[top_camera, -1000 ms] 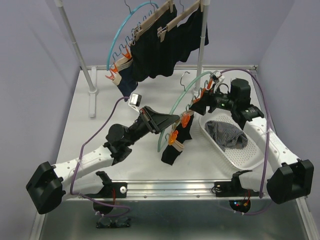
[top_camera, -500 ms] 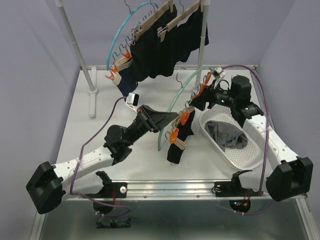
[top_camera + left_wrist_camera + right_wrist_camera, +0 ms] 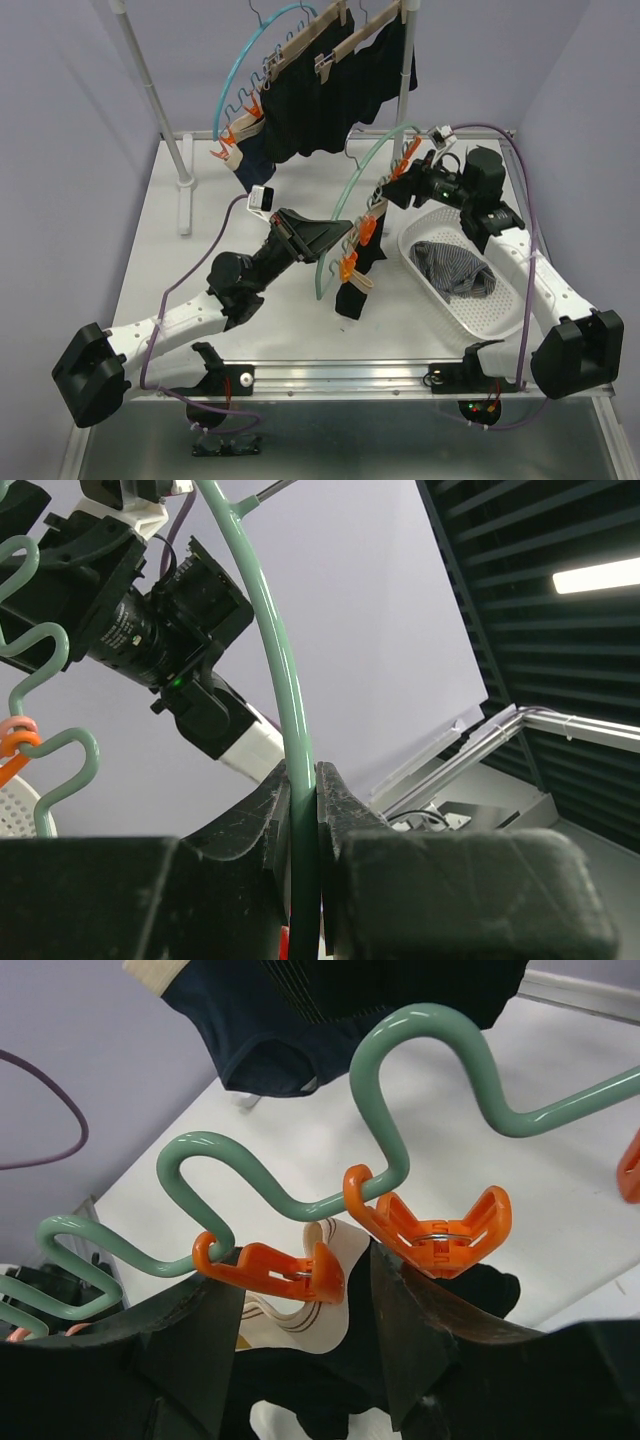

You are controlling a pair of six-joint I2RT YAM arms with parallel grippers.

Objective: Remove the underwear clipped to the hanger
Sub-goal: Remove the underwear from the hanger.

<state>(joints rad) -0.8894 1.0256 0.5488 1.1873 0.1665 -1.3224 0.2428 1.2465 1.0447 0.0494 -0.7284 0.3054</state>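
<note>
The left tool (image 3: 303, 780) is clamped hard on the smooth round tube of a pale green hanger (image 3: 285, 680) and holds it tilted above the desk (image 3: 180, 270). The right tool (image 3: 305, 1272) stands part-open, gripping nothing, its dark fingers straddling an orange plastic clip (image 3: 265, 1263) and the beige ribbed waistband beneath it. A second, sprung clip (image 3: 430, 1230) hangs from the next bend of the hanger's wavy lower bar.

The underwear (image 3: 355, 285), soft black cloth, dangles from those clips beside a white perforated basket (image 3: 500, 320) that already holds a striped garment (image 3: 455, 268).

The risk appears twofold. A tug on the cloth before the clip's jaws spread could stretch the waistband or snap the plastic. The slick tube could also swivel in the left tool's hold, so the freed garment would fall on the desk, not in the basket.
</note>
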